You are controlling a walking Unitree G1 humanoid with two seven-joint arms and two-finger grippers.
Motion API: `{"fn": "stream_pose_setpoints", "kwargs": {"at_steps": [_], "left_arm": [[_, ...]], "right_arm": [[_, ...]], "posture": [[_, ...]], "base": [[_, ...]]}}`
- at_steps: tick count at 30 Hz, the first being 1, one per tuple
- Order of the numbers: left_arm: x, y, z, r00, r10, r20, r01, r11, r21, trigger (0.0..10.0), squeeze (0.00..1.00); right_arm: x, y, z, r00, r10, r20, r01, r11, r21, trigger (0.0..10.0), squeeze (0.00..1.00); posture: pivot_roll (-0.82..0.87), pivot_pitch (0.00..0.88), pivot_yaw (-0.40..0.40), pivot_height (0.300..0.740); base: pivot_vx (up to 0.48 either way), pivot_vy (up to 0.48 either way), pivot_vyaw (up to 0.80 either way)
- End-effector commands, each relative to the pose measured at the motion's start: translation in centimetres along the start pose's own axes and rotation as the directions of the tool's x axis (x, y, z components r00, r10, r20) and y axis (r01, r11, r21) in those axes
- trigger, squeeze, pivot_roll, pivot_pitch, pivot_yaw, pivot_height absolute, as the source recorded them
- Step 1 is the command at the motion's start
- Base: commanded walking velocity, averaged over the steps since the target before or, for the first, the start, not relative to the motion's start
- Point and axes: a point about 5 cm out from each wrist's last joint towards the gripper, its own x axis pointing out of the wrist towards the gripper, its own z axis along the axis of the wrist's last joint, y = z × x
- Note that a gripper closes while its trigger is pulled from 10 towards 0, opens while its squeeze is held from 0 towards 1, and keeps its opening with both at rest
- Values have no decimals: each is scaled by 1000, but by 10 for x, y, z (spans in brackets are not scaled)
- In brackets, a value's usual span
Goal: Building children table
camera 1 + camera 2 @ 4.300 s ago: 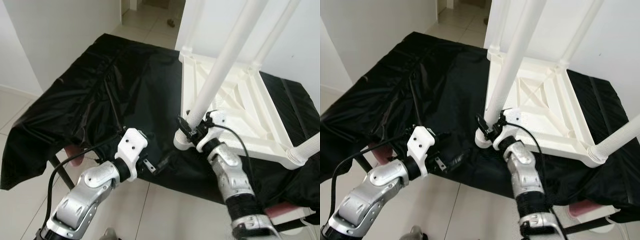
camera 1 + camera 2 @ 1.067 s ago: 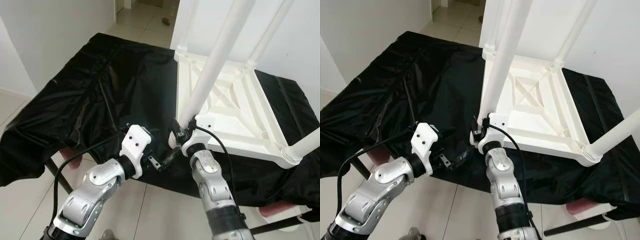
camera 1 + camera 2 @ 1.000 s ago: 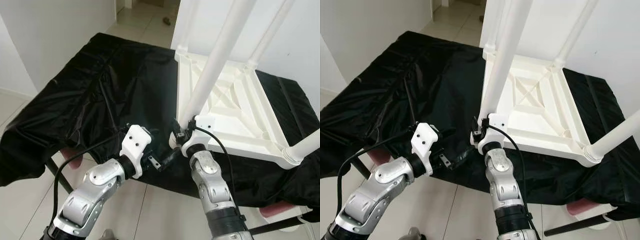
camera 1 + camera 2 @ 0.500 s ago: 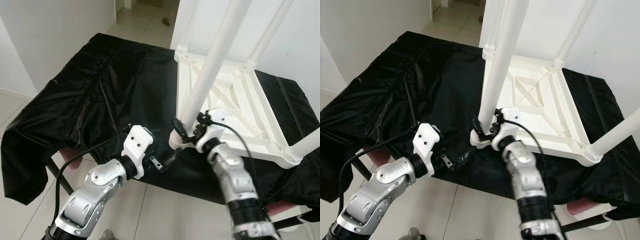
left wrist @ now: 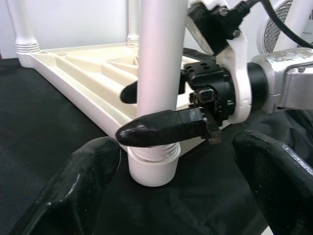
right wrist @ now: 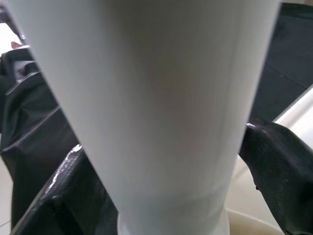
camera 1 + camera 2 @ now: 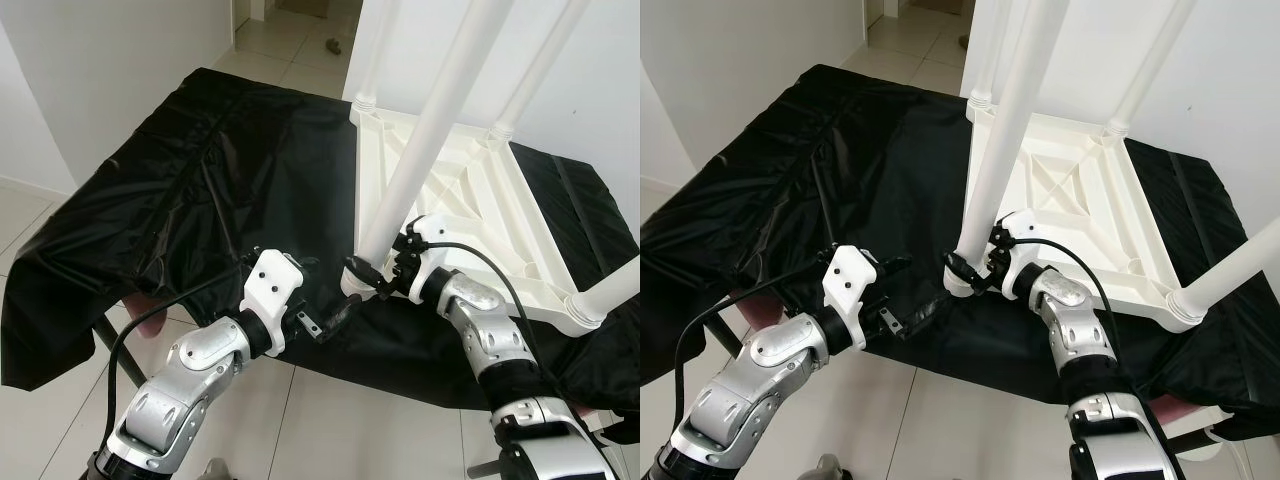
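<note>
Left gripper (image 7: 322, 325), nearest, hovers fingers spread over the black cloth (image 7: 200, 190) at the near edge, holding nothing. Just past it the right gripper (image 7: 372, 278) holds its open fingers around the near leg (image 7: 420, 150) low, by its corner socket on the upside-down white table (image 7: 480, 230). Step looks like seating this leg; next likely a twist or push down. Socket sits close to the cloth's edge, open room to the left, wall behind.

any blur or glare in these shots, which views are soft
Left eye view: sharp, with sheen on the black cloth. Left wrist view: near fingers soft, table leg crisp. Right wrist view: the leg is so close it looks soft and featureless.
</note>
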Motion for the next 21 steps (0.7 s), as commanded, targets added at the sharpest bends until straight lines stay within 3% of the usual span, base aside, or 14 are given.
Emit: {"fn": "stream_pose_setpoints", "kwargs": {"at_steps": [1,3,4,10,19,20,21], "left_arm": [[0,-2,-1,999,-39,-8,39,999,0,10000,0],[0,-2,-1,999,-39,-8,39,999,0,10000,0],[0,-2,0,999,-37,-7,37,999,0,10000,0],[0,-1,1,1000,-30,-6,30,1000,2,10000,0],[0,-3,0,1000,-25,-3,25,1000,-6,10000,0],[0,-3,0,1000,-27,-2,27,1000,-8,10000,0],[0,-3,0,1000,-27,-2,27,1000,-8,10000,0]], "right_arm": [[5,3,-4,999,38,-16,-38,999,3,9725,0],[5,3,-4,999,38,-16,-38,999,3,9725,0],[7,5,-5,998,65,-18,-65,998,13,0,0],[8,7,-10,994,107,-25,-106,994,24,0,0],[-6,3,-17,994,113,-9,-112,993,38,0,0],[-8,3,-17,995,98,-4,-98,995,34,1608,0],[-8,3,-17,995,98,-4,-98,995,34,1608,0]], "posture": [[156,72,-113,740],[156,72,-113,740],[160,75,-114,740],[163,81,-117,740],[144,93,-122,740],[144,93,-122,740],[144,93,-122,740]], "base": [[0,0,0],[0,0,0],[0,0,0],[0,0,0],[0,0,0],[0,0,0],[0,0,0]]}}
